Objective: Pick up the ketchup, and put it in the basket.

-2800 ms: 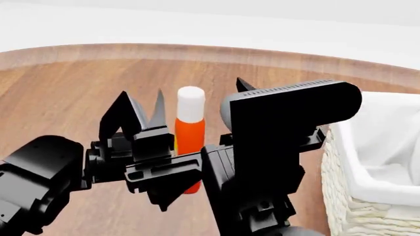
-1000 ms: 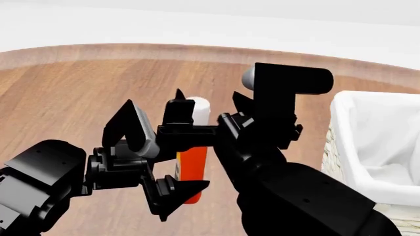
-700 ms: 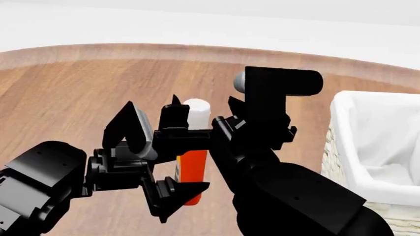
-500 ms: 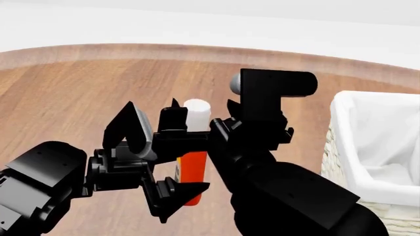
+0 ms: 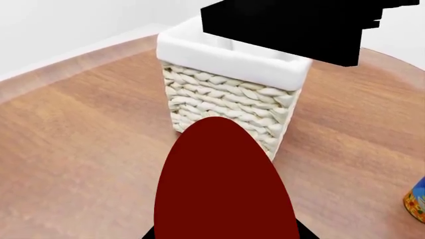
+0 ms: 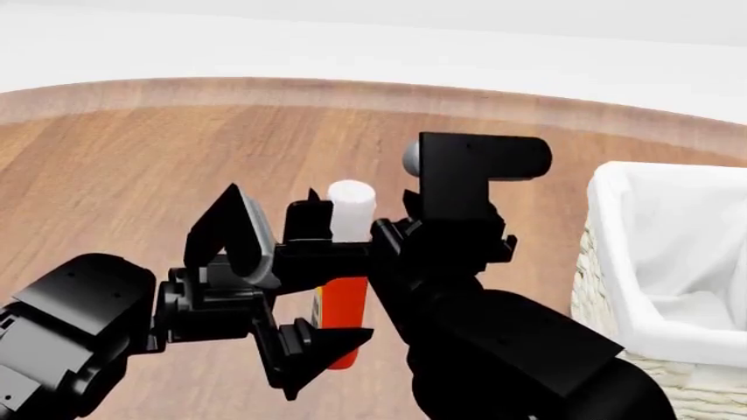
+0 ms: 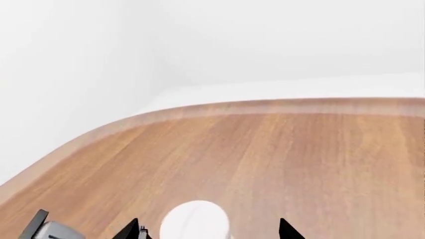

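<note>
- The ketchup (image 6: pixel 345 302) was held upright off the table (image 6: pixel 140 157), well left of the basket (image 6: pixel 610 203).
- The right gripper (image 6: pixel 357 199) hung over the white cap (image 7: pixel 194 222) with its jaws spread. In the right wrist view a fingertip showed on either side of the cap, and a gap showed on both sides.
- The left gripper (image 6: pixel 286 280) was closed on the bottle's lower body. The red plastic filled the middle of the left wrist view.
- Risk one: a grip taken only on the smooth, narrow cap could slip, or let the bottle swing once the left gripper let go. A hold lower on the body looked safer.
- Risk two: the two grippers were crowded around one tall, thin bottle. If the right one moved sideways before closing, a finger could strike the bottle and knock it askew.
- Risk three: the right arm's own bulk hid much of the bottle from the head camera. That left the operator judging the jaw alignment mostly from the right wrist view.
- Risk four: the basket's rim stood high. A low carry could catch the bottle's base on the liner (image 5: pixel 232 59) and drag it from the jaws.
- A blue-yellow can (image 5: pixel 416 200) sat off to one side of the basket, apparently clear of the route.
</note>
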